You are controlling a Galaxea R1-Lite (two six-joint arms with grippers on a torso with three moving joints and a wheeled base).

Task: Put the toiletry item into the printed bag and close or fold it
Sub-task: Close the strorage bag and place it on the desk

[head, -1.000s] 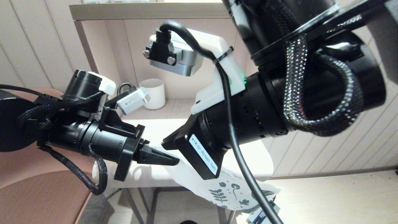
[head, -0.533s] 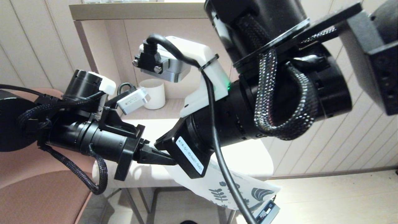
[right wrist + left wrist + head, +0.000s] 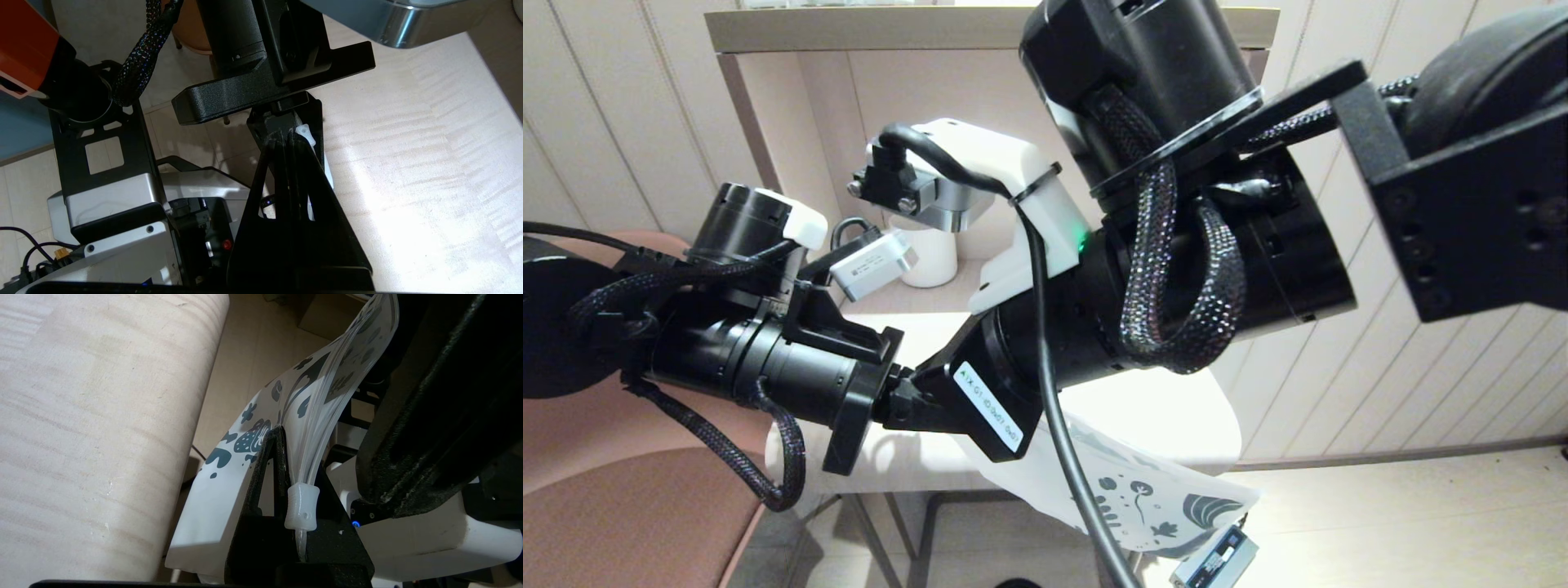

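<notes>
The printed bag (image 3: 1152, 498), white with dark teal leaf prints, hangs past the table's front edge. Its top edge is held in the air by my left gripper only. My left gripper (image 3: 294, 457) is shut on that zip edge, and the white slider (image 3: 302, 506) sits between its fingers. My right gripper (image 3: 284, 136) comes in from the right and is shut on nothing, its tips near the slider (image 3: 304, 134) and the left gripper's fingers. In the head view the right wrist covers that spot. The comb does not show in any view.
The pale wooden table (image 3: 1176, 408) lies under both arms. A white mug (image 3: 931, 261) stands at the back in the wall alcove, partly behind the right wrist camera. A brown chair seat (image 3: 621, 506) is at the lower left. Robot base parts (image 3: 114, 196) sit below the table edge.
My right arm has moved leftward through the air until it is near the left gripper. The left arm and the bag have stayed put.
</notes>
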